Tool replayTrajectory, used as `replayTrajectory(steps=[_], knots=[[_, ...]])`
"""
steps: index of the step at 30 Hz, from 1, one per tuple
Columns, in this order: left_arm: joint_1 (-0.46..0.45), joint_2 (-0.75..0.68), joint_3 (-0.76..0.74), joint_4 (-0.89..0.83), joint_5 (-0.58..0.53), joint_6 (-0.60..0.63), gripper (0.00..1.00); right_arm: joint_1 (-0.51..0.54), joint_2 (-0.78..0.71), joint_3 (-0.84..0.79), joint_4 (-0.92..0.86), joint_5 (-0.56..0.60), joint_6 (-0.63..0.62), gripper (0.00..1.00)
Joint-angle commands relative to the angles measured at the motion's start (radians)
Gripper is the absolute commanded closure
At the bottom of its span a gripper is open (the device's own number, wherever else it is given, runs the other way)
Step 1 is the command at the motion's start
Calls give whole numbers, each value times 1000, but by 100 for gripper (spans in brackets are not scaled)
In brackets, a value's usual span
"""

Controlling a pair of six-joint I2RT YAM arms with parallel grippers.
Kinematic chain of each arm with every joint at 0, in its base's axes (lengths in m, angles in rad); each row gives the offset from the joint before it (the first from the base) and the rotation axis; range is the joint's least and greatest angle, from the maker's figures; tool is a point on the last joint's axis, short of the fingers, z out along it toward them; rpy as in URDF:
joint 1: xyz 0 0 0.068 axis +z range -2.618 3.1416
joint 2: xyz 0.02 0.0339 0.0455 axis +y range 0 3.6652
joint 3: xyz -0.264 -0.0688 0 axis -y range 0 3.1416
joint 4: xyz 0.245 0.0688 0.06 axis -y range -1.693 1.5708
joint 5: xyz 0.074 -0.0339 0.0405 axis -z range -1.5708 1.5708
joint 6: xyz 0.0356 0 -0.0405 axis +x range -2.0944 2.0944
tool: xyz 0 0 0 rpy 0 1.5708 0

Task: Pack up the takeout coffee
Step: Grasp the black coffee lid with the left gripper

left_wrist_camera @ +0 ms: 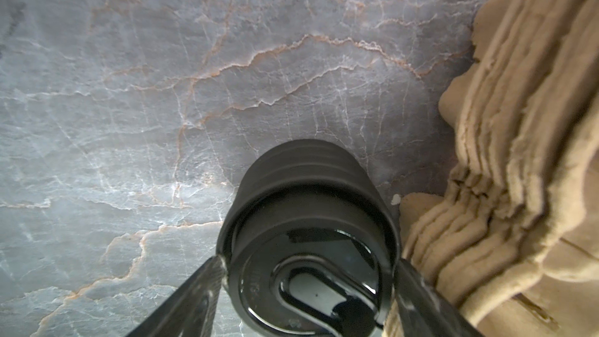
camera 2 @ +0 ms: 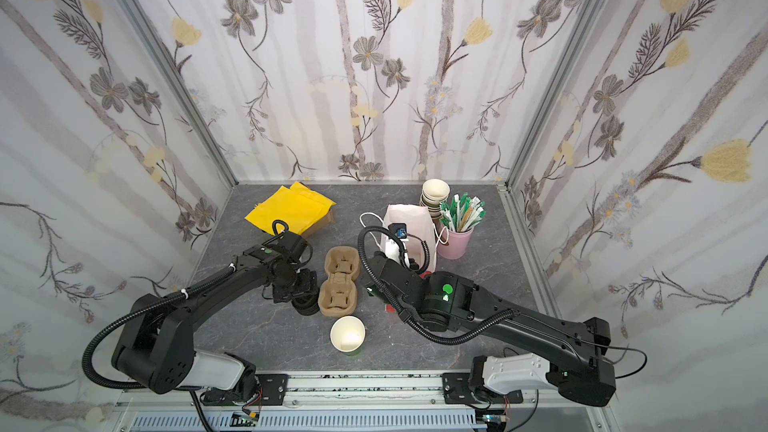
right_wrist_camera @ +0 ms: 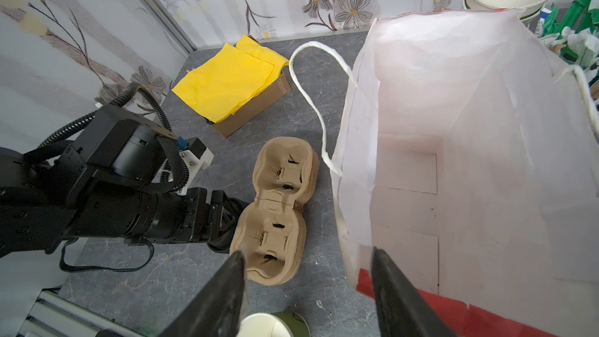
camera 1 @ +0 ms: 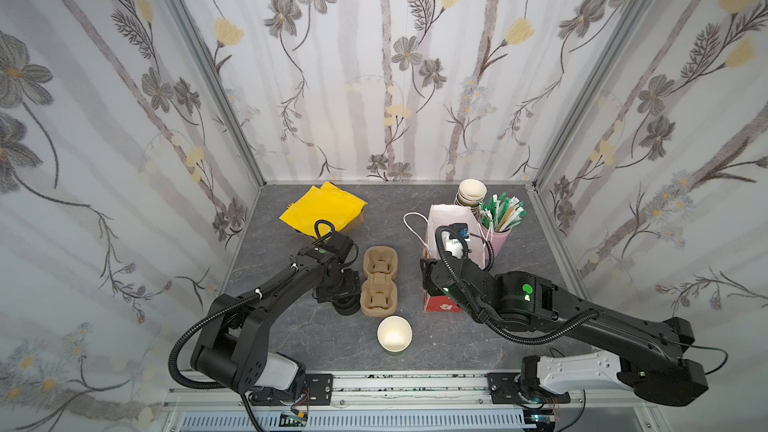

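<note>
In both top views, at 6 o'clock on the worktop (camera 1: 291,338), a green paper cup (camera 1: 395,333), upright and lidless, just off the 6 o'clock end of the stacked cardboard trays (camera 1: 379,282), with a pile of black lids (camera 1: 348,306) at their 8 o'clock and a white paper bag (camera 1: 453,218) at their 2 o'clock. In the left wrist view, left claw (left_wrist_camera: 308,260) spread wide astride the top lid (left_wrist_camera: 259,290) of that pile, fingers (left_wrist_camera: 194,299) right at its rim, squeeze or mere touch impossible to tell. In the right wrist view, right claw (right_wrist_camera: 308,251) apart, clamped on nothing, the bag's near edge just beside one finger.
</note>
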Motion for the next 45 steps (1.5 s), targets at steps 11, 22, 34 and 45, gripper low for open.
replayTrajectory(steps=[11,22,34,45], knots=[[-3,-26,18,-35,-67,35,30,6,15,9,23,4,30,37],[-1,-75,27,-54,-82,15,30,6,18,6,31,1,25,37],[9,-59,26,-52,6,11,27,6,-5,-21,44,-10,23,37],[16,-77,37,-53,-14,-7,31,5,-23,-38,47,-11,21,37]])
